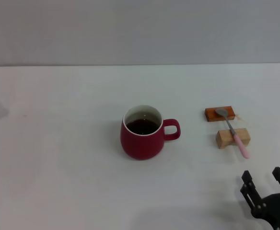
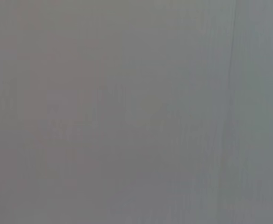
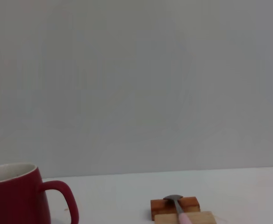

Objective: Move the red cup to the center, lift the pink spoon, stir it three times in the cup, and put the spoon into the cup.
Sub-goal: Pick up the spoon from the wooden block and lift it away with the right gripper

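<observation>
The red cup (image 1: 142,132) stands upright near the middle of the white table, handle pointing right, with dark liquid inside; the right wrist view shows its rim and handle too (image 3: 19,196). The pink spoon (image 1: 233,131) lies across two small wooden blocks to the cup's right, silver bowl on the far block, pink handle toward me; it also shows in the right wrist view (image 3: 178,207). My right gripper (image 1: 264,184) sits open at the table's near right corner, nearer to me than the spoon and apart from it. The left gripper is out of view.
An orange-brown block (image 1: 219,114) and a pale wooden block (image 1: 232,138) carry the spoon. The white table (image 1: 58,158) stretches wide to the left of the cup. A grey wall runs behind the table's far edge.
</observation>
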`<state>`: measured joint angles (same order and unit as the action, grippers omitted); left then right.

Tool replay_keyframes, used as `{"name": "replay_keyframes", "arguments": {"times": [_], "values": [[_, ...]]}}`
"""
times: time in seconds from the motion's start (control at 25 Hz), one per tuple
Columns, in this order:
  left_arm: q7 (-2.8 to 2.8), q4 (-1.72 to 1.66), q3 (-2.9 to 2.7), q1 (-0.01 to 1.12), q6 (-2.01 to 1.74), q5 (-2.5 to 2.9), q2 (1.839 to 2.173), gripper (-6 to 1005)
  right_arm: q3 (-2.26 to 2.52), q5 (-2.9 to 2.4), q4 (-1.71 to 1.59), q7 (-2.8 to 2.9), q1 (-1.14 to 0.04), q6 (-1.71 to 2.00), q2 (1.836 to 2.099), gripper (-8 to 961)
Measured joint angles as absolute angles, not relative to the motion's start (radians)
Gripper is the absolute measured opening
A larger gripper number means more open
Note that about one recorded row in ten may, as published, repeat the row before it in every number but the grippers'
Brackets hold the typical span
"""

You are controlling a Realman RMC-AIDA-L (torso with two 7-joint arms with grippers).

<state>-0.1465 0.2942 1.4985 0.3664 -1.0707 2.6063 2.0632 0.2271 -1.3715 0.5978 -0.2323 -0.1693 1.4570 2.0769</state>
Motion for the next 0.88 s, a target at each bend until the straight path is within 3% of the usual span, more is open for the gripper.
{"name": "replay_keyframes", "arguments": {"times": [0.88], "values": [[-0.146,0.298,1.503,0.372,-1.090,2.606,2.063,-2,0.196,-1.368,0.546,-0.221,-0.260,1.348,2.075,724]]}}
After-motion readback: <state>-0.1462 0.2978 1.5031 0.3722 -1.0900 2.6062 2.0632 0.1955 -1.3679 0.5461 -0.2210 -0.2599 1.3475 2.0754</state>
